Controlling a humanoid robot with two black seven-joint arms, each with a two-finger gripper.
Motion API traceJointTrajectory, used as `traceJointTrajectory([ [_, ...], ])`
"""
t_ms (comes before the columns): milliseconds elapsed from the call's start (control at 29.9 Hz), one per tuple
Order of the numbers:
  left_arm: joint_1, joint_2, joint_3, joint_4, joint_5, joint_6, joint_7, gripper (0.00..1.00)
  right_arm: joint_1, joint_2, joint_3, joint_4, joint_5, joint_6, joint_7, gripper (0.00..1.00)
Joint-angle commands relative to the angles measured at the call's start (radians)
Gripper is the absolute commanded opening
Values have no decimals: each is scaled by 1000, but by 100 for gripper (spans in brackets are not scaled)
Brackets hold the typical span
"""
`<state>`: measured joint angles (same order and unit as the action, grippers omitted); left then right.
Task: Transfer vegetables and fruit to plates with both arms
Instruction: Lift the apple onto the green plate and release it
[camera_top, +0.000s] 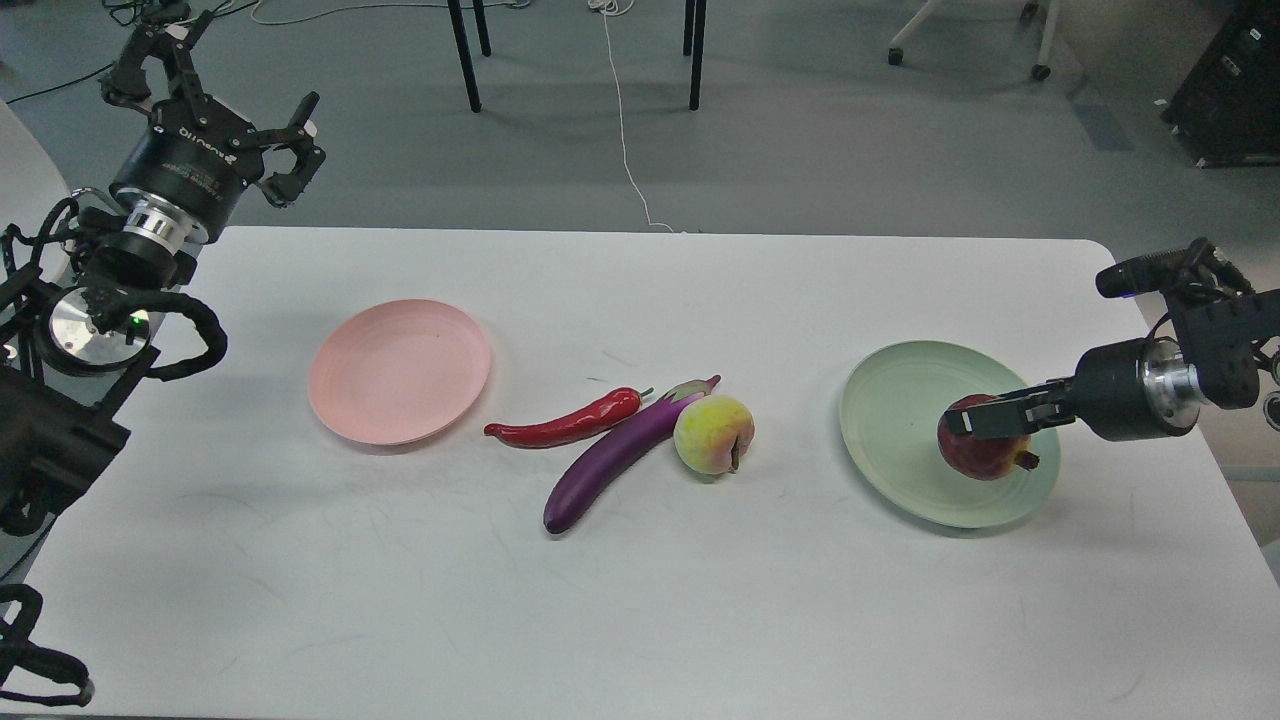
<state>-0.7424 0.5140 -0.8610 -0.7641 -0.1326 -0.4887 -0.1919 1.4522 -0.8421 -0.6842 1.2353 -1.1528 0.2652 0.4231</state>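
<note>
Right gripper (985, 418) closed on pomegranate (985, 455) over green plate (890, 420). Left gripper (235, 95) raised, fingers spread — pink plate (400, 370) bare. Chili pepper (565, 425), eggplant (615, 460), peach (712, 433) clustered on white table (640, 620).

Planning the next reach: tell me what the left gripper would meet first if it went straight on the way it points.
Probably nothing: the left gripper, open, points up and away beyond the table's far edge. Depth is unclear.

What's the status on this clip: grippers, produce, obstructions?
Right gripper on pomegranate over green plate. Left gripper open, raised. Chili, eggplant, peach on table; pink plate empty. No obstructions.
</note>
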Motion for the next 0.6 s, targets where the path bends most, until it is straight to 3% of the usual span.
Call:
traceJointTrajectory([
  [0,-2,18,-1,2,-1,0,0,98,-53,4,3,-23,-1,-7,-3,64],
  [100,-2,26,0,2,-1,0,0,98,-70,8,6,-36,-1,-11,-6,69],
  [268,2,31,-4,2,-1,0,-1,98,-64,1,69,-2,4,-15,-38,85],
  [569,3,31,-12,2,-2,0,-1,98,-26,12,86,3,13,-9,-38,90],
])
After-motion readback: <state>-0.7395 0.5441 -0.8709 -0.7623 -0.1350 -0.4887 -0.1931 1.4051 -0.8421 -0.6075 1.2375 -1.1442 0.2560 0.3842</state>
